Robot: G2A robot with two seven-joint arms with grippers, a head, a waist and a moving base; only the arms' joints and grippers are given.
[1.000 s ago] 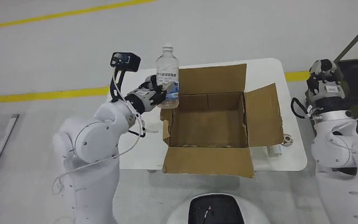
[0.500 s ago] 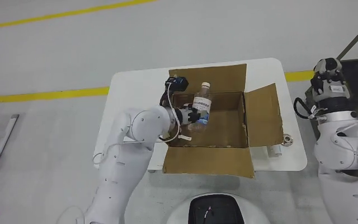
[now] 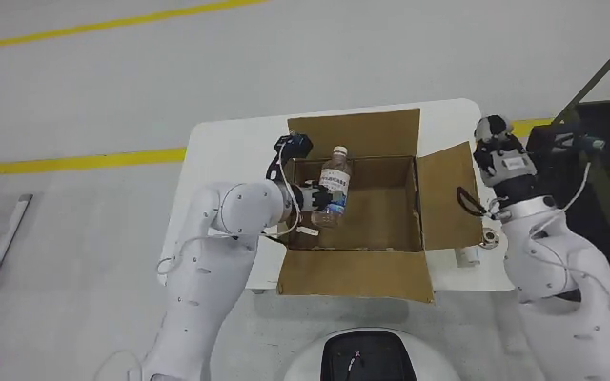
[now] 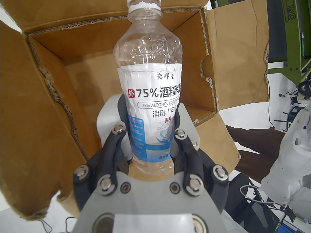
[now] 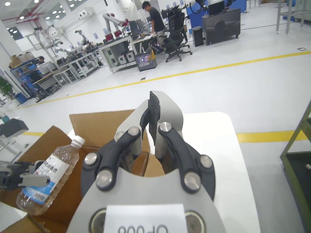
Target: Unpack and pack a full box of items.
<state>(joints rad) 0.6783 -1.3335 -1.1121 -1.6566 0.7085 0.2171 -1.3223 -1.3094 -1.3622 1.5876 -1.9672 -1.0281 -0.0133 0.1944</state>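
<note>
1. Bottle (image 4: 149, 78) is pinched low by left hand (image 4: 150, 122), tilted over the open box (image 3: 355, 274) on the desk (image 3: 229, 152).
2. Right hand (image 5: 151, 115) is pressed together, empty.
3. Packing judged underway; lowering, then release, is called for.

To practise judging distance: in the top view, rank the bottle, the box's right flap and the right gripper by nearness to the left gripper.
1. Bottle: held in the left gripper's jaws, over the box.
2. Right flap: across the box, folded outward.
3. Right gripper: beyond that flap, on the robot's right.
</note>
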